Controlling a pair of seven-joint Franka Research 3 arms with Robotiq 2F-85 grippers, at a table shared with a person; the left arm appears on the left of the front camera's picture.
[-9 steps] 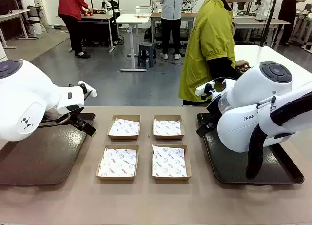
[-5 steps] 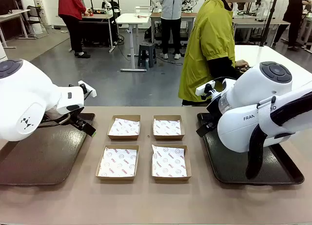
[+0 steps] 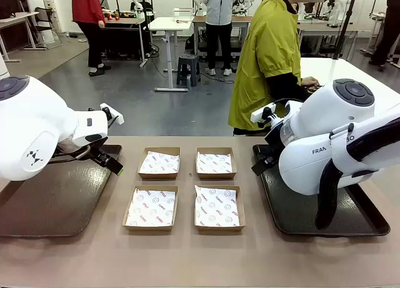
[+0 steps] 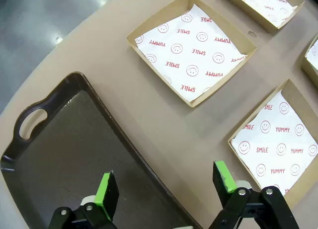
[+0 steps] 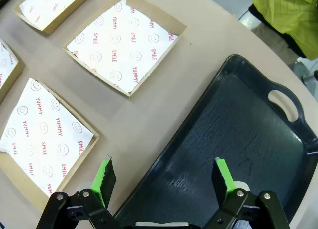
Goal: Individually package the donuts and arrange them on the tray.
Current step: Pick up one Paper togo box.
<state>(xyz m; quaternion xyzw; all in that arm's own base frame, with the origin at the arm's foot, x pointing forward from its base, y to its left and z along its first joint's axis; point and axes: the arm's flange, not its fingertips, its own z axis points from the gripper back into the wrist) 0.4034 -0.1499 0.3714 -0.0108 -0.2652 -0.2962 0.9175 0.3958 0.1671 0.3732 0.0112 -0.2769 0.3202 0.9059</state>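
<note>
Above table, left pincer and right pincer gape empty

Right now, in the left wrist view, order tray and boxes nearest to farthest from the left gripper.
1. Dark tray, under the left gripper.
2. Lower-right box, beside one finger.
3. Centre box, farther up.
4. Top-edge box and right-edge box: too close to call.
</note>
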